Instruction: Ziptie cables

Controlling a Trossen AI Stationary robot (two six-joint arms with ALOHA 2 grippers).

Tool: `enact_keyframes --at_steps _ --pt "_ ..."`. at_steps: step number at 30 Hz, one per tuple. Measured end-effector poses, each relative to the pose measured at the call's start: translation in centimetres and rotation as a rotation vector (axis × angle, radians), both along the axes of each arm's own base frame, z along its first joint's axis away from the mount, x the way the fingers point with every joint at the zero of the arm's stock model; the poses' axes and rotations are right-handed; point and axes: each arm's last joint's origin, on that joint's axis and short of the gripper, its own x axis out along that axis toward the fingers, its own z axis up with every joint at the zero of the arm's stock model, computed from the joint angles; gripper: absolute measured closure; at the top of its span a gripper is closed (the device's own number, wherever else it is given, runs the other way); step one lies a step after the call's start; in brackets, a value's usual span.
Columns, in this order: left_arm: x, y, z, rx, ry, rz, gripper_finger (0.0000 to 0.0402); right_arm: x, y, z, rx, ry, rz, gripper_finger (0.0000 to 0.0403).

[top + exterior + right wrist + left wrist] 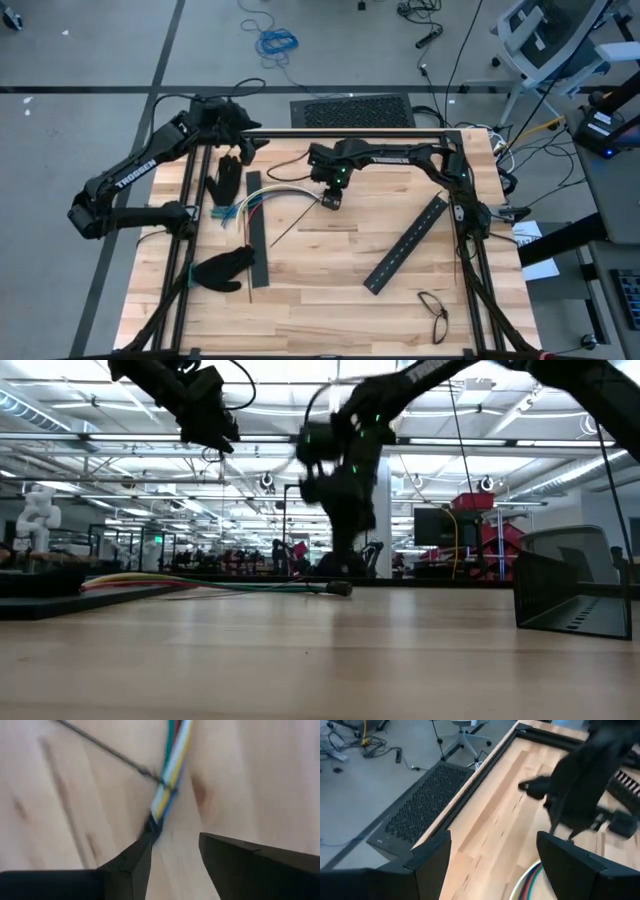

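The cables [270, 197], a bundle of red, blue, white and yellow-green wires, lie on the table left of centre. A ziptie [161, 782] is wrapped round them near their right end, and its thin tail [290, 228] trails toward the near edge. My right gripper [175, 840] points down over that end with its fingers open, and the bundle's dark tip [151, 826] lies below one fingertip. My left gripper [492, 840] hangs open and empty above the table's far left [240, 140]. My right gripper comes from above, pointing down. One fingertip [142, 847] stands above the bundle's dark tip, which rests on the table. I cannot tell whether they touch, and nothing lies between the two fingers.
A flat black bar and a slotted black channel with a raised side lie on the wood, one [258, 235] under the cables' left part and one [405, 245] slanting at the right. Black gloves lie at the left [226, 180] and near left [224, 270]. Glasses [435, 315] sit near the front right.
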Motion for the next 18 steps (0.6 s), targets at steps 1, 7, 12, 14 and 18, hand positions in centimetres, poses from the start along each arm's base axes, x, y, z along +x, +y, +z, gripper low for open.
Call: enact_keyframes --at_steps 1,7,12,14,18 --pt "-0.1 -0.1 -0.1 0.006 0.015 -0.009 0.0111 0.1 -0.1 1.1 -0.024 -0.054 -0.001 0.0243" --pt "-0.5 -0.6 -0.9 -0.024 0.109 -0.046 0.0111 0.7 -0.9 3.9 -0.041 -0.249 -0.139 0.0291" --pt "-0.9 -1.0 -1.1 -0.055 0.143 -0.051 0.0111 -0.8 -0.1 1.4 0.041 -0.177 -0.196 0.0335" --pt "-1.1 -1.2 -1.0 -0.054 0.143 -0.052 0.0111 -2.5 1.1 -0.3 0.067 -0.137 -0.214 0.0342" --pt "-2.1 -2.0 -1.1 -0.032 0.113 -0.036 0.0111 -7.4 3.1 -1.4 0.116 -0.234 -0.408 0.0345"
